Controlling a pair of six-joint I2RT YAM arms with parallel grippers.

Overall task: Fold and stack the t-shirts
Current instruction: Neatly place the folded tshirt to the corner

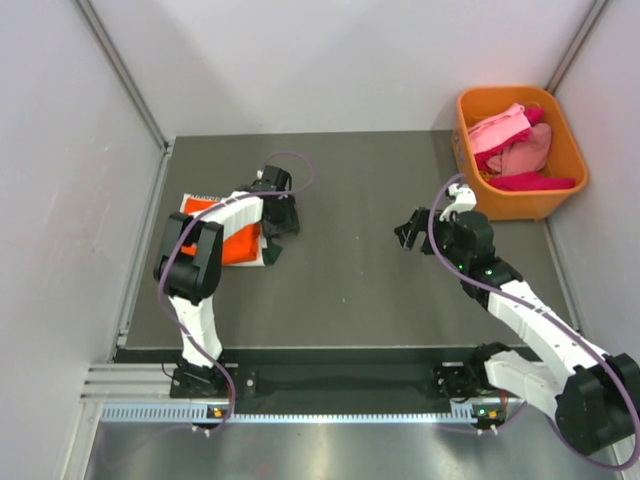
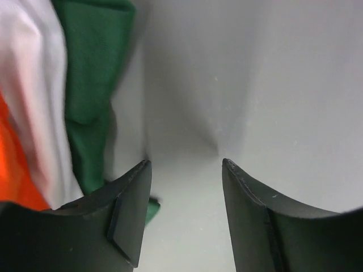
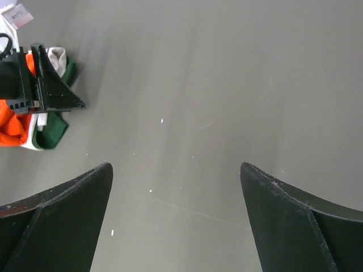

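Table [image 1: 350,250]: dark grey, white walls around.
Bin [image 1: 520,205]: orange, far right corner.
Loose t-shirts [image 1: 510,145]: pink, red, magenta, crumpled in the bin.
Folded t-shirts [image 1: 238,245]: orange, white, green, stacked at left.
Left gripper [image 2: 186,164]: jaws apart, empty, at the stack's right edge.
Right gripper [image 3: 176,170]: jaws wide, empty, above the table.

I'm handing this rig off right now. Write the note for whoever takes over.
Left gripper: open, empty, just beside the folded stack at the table's left side; orange, white and green layers show.
Right gripper: open, empty, over bare table right of centre.
Done: that one stack is folded.
Left: the pink, red and magenta tees lie heaped unfolded in the orange bin at the far right. Fold each and add it to the stack.
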